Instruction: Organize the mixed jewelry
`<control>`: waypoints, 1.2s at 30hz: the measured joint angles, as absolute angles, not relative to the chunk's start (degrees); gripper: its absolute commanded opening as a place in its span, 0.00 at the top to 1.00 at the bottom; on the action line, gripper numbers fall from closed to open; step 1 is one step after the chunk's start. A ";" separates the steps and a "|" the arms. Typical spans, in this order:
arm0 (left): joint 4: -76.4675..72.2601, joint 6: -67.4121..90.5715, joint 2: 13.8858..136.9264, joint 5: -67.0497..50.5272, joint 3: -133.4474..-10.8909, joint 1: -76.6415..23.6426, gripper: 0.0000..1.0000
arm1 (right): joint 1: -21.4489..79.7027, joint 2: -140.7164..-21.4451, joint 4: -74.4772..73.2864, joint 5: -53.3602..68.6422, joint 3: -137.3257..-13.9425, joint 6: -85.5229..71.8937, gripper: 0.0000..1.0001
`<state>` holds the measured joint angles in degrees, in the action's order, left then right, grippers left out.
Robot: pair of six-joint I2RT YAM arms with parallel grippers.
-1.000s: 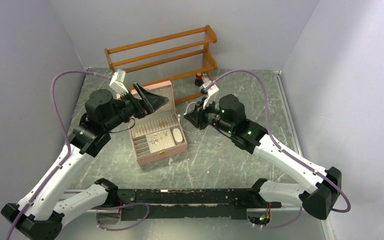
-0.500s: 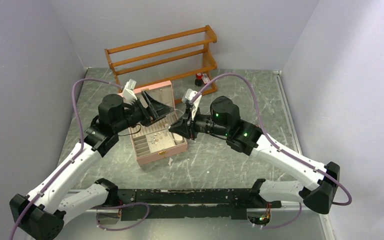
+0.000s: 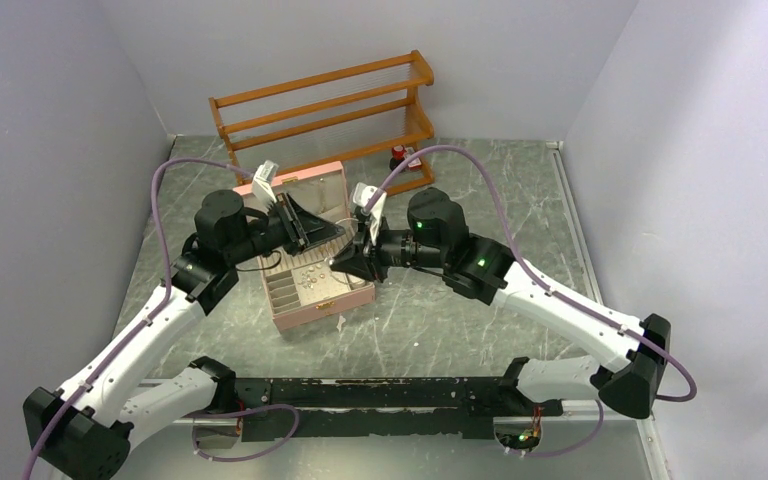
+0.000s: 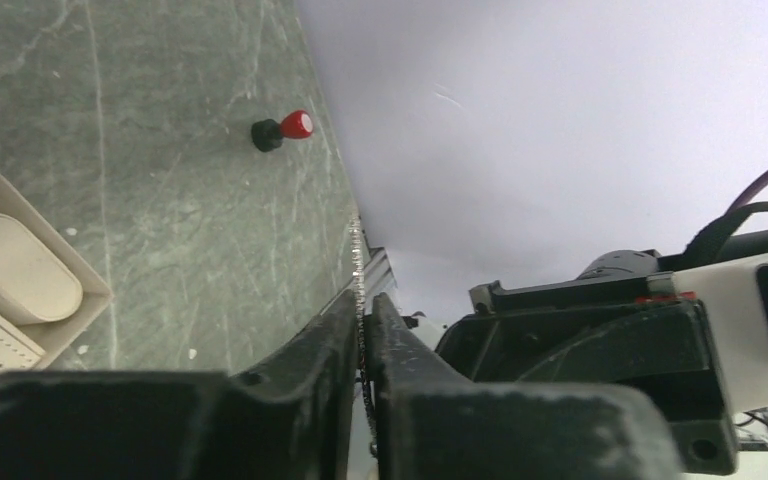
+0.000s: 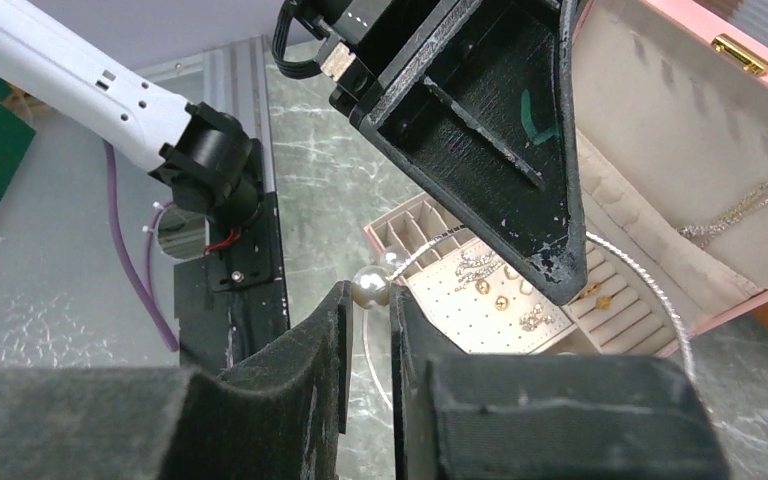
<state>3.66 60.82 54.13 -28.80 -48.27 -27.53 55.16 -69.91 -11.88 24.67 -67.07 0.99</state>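
The pink box (image 3: 303, 315) lies open between my arms, its lid (image 5: 660, 110) standing up. Inside, small silver and gold earrings (image 5: 490, 280) sit on a dotted beige pad and gold rings (image 5: 600, 295) rest in the slots. My right gripper (image 5: 370, 300) is shut on the pearl (image 5: 369, 285) of a silver necklace. Its thin chain (image 5: 645, 280) arcs over to my left gripper (image 4: 363, 300), which is shut on that chain (image 4: 358, 250). Both grippers hover close together above the box, the left gripper (image 3: 332, 232) just behind the right gripper (image 3: 345, 262).
A wooden rack (image 3: 325, 100) stands at the back. A red-capped black bottle (image 4: 282, 129) lies on the green marble table beside the rack's right foot. Another chain (image 5: 750, 205) hangs inside the lid. A white oval pad (image 4: 15, 268) fills one box compartment.
My left gripper has swung right over the box and shut on the necklace chain. The right arm has moved left with the pearl, bringing the two grippers together.
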 measured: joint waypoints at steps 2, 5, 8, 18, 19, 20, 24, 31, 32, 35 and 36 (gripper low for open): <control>3.31 60.88 54.24 -29.63 -48.25 -27.35 0.95 | 55.24 -70.28 -12.16 24.45 -67.22 1.26 0.85; 1.67 61.34 54.26 -30.72 -47.90 -27.05 0.95 | 55.40 -70.78 -12.73 23.24 -67.88 1.15 0.84; 0.78 61.32 54.22 -31.14 -47.92 -26.98 0.95 | 55.68 -70.85 -12.71 21.85 -67.96 0.30 0.75; 0.54 57.95 50.98 -26.98 -47.92 -26.76 0.95 | 55.70 -68.34 -7.09 14.92 -64.88 -7.18 0.46; 0.49 57.52 50.46 -26.17 -47.92 -26.76 0.95 | 55.68 -66.94 -5.32 13.89 -63.22 -8.58 0.44; 0.47 56.88 49.84 -24.91 -47.92 -26.76 0.95 | 55.68 -65.30 -3.22 12.84 -61.39 -9.91 0.43; 0.25 54.81 47.24 -20.01 -47.92 -26.76 0.95 | 55.68 -59.22 5.19 8.21 -54.59 -16.16 0.40; -3.20 54.19 42.11 -13.91 -45.43 -26.76 0.95 | 55.66 -56.40 16.95 -3.51 -45.54 -30.63 0.37; -3.62 54.28 41.71 -13.39 -44.99 -26.76 0.95 | 55.66 -56.97 17.61 -4.80 -44.82 -32.51 0.37; -4.54 54.68 41.12 -12.21 -43.97 -26.76 0.95 | 55.66 -59.70 19.31 -7.09 -44.01 -37.04 0.37; -4.84 54.81 41.01 -11.88 -43.75 -26.76 0.95 | 55.66 -60.66 19.90 -7.42 -44.01 -38.15 0.37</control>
<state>-4.84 54.81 41.01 -11.88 -43.75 -26.76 55.66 -60.66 19.90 -7.42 -44.01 -38.15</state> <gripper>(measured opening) 0.061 0.633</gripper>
